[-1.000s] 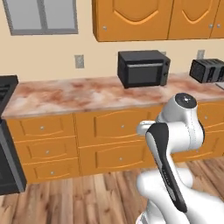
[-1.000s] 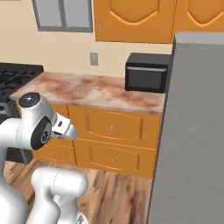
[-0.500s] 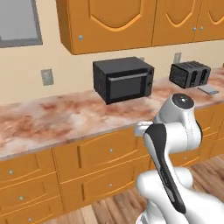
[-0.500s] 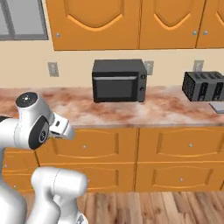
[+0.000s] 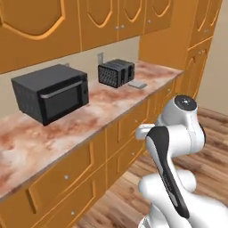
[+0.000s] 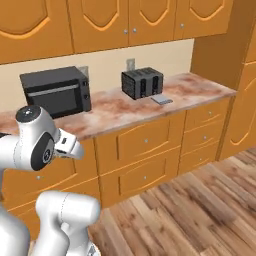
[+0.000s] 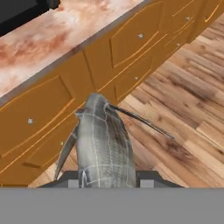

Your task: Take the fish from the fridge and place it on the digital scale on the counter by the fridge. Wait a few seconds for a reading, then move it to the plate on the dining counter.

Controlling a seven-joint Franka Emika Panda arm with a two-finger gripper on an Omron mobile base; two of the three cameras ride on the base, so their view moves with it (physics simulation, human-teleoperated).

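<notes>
A grey, scaly fish (image 7: 103, 146) with thin fins fills the lower middle of the hand view, head pointing away, and my gripper (image 7: 109, 181) is shut on its tail end. The fish hangs over the wooden floor in front of the orange drawers. The digital scale (image 5: 138, 84) (image 6: 161, 100) is a thin grey slab lying on the marbled counter (image 5: 102, 111) (image 6: 130, 110), just right of the black toaster (image 5: 116, 72) (image 6: 142, 83). The fridge, the plate and the dining counter are out of view.
A black microwave (image 5: 51, 91) (image 6: 56, 91) stands on the counter left of the toaster. Orange wall cabinets (image 6: 125, 22) hang above. A tall orange cabinet (image 5: 198, 49) closes the counter's right end. Open wooden floor (image 6: 190, 210) lies before the drawers.
The whole picture has swung as the base turned: the microwave slid left, and the toaster, the scale and the counter's right end came into view. The fish stays in the grip.
</notes>
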